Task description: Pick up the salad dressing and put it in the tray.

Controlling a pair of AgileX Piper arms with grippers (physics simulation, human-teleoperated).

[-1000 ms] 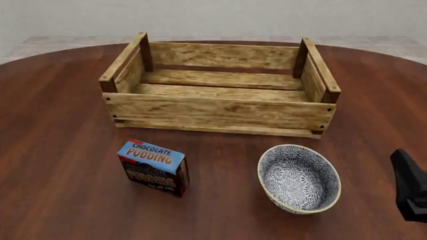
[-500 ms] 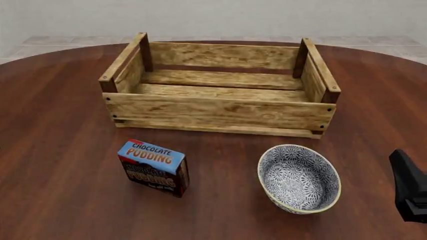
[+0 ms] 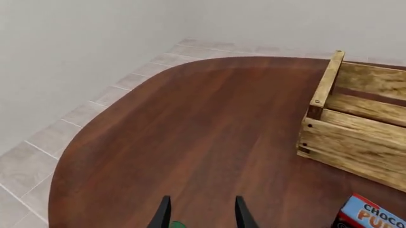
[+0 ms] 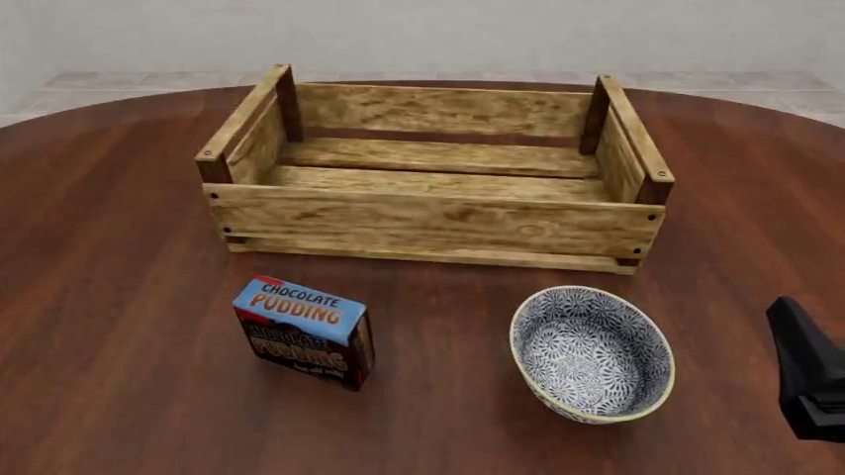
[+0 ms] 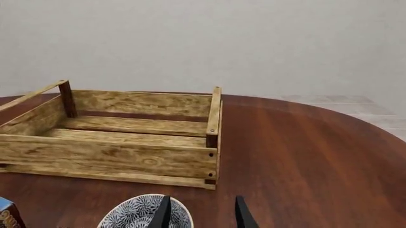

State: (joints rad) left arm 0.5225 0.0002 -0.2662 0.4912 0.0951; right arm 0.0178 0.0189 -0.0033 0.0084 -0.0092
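Only the right arm's dark tip [image 4: 808,381] at the front view's right edge has crept slightly leftward; the tray [image 4: 436,213], upper centre, holds nothing.

Left wrist: left gripper [image 3: 201,217] open, a green sliver at the bottom edge, probably the salad dressing [image 3: 177,224]. Likely rigid, slick, light; take its body.

Right wrist: right gripper [image 5: 201,217] open, empty.

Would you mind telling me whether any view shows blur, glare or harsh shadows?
Front view: sharp, evenly lit, a soft sheen on the table, faint shadow under the bowl. Left wrist view: crisp, no glare. Right wrist view: equally sharp, the tray evenly lit.
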